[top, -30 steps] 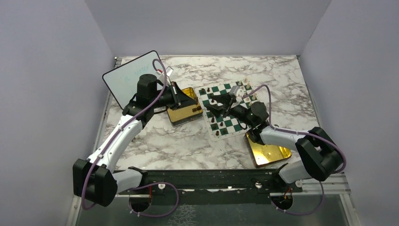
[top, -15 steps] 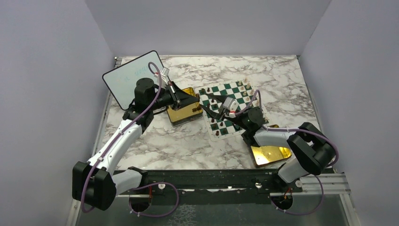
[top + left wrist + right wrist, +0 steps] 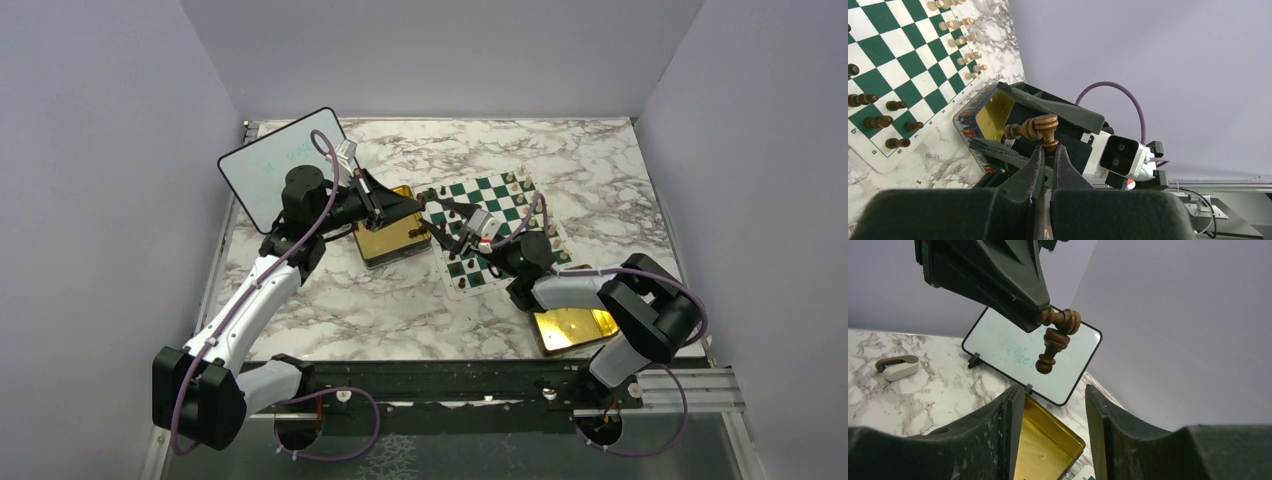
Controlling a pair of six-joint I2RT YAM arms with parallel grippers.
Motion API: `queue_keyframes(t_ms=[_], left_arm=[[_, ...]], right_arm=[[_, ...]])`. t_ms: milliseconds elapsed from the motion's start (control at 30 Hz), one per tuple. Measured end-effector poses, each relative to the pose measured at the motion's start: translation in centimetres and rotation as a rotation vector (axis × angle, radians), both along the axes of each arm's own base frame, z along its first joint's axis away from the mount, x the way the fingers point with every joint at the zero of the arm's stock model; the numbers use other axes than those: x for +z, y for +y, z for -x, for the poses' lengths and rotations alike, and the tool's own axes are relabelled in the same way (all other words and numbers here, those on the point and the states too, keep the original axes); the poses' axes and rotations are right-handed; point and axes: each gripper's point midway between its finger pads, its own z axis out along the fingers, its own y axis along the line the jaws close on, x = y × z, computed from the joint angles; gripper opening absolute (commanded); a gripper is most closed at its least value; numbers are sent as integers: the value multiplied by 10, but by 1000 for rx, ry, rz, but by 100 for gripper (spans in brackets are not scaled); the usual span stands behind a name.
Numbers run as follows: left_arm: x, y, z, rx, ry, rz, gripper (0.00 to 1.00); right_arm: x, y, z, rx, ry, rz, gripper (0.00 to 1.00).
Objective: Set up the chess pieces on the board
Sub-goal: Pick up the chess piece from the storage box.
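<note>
My left gripper is shut on the head of a dark brown chess piece, holding it in the air sideways. In the right wrist view that same piece hangs from the left fingers. My right gripper is open and faces the piece, its fingers on either side but apart from it. From above, both grippers meet over the left edge of the board. Dark pieces stand along the board's left side and cream pieces along its right edge.
A gold tin sits under the left gripper, left of the board. A second gold tin lies by the right arm. A whiteboard leans at the back left, with a small white object on the marble nearby.
The right arm has folded in and its gripper has swung left toward the left gripper. The left gripper has risen slightly, still holding the dark piece.
</note>
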Motion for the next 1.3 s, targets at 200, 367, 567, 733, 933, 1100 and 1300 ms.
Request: queue_keyframes(t_ms=[200, 367, 567, 733, 933, 1100, 1300], left_arm=[[3, 0, 0, 1, 0, 12, 0], [3, 0, 0, 2, 3, 19, 0], [-5, 0, 1, 2, 16, 16, 0], [-8, 0, 1, 3, 20, 15, 0], [-8, 0, 1, 3, 20, 16, 0], [-7, 0, 1, 3, 18, 17, 0], [-12, 2, 0, 14, -5, -11, 0]], right_arm=[[6, 5, 1, 2, -1, -27, 48], [9, 9, 3, 13, -3, -39, 47], [10, 11, 5, 16, 0, -50, 44], [12, 10, 5, 9, 4, -62, 37], [13, 11, 6, 14, 10, -70, 24], [14, 11, 7, 16, 14, -78, 5], [6, 7, 7, 6, 43, -74, 1]])
